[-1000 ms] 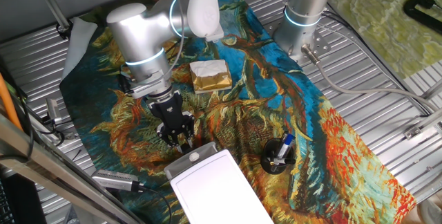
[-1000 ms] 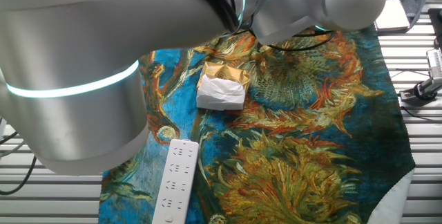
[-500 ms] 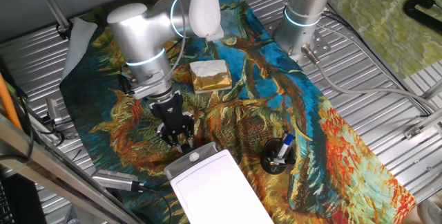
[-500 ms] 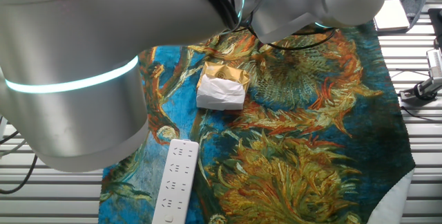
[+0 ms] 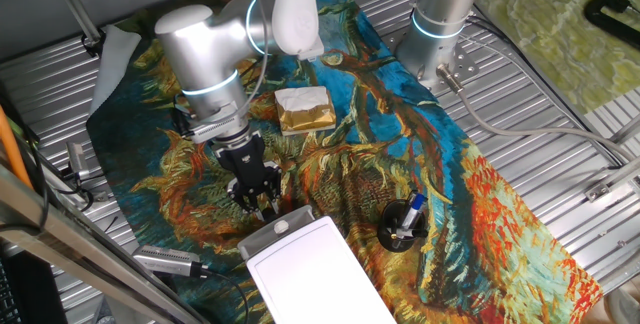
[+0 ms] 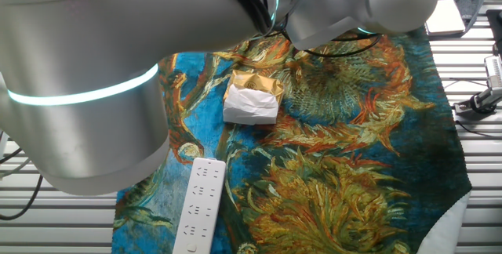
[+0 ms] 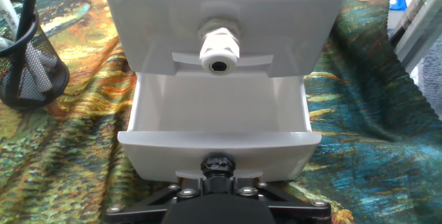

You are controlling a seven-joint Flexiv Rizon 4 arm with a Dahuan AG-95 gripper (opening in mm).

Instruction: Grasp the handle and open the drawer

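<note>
In the hand view a white box [image 7: 224,16] faces me with two drawers. The lower drawer [image 7: 219,144] stands pulled out, and I see into its bare white inside. My gripper [image 7: 219,177] sits hard against that drawer's front, its black body filling the bottom edge. The handle is hidden between the front panel and my fingers. The upper drawer's round white knob [image 7: 219,49] is untouched. In one fixed view my gripper [image 5: 265,207] points down at the box's [image 5: 310,269] near end, fingers drawn together.
A black mesh pen holder [image 5: 403,226] stands right of the box, and left of it in the hand view [image 7: 24,58]. A gold-and-white block [image 5: 303,109] lies right of my arm. A long white bar [image 6: 198,203] lies on the patterned cloth. My own arm's base [image 5: 440,24] stands at the back.
</note>
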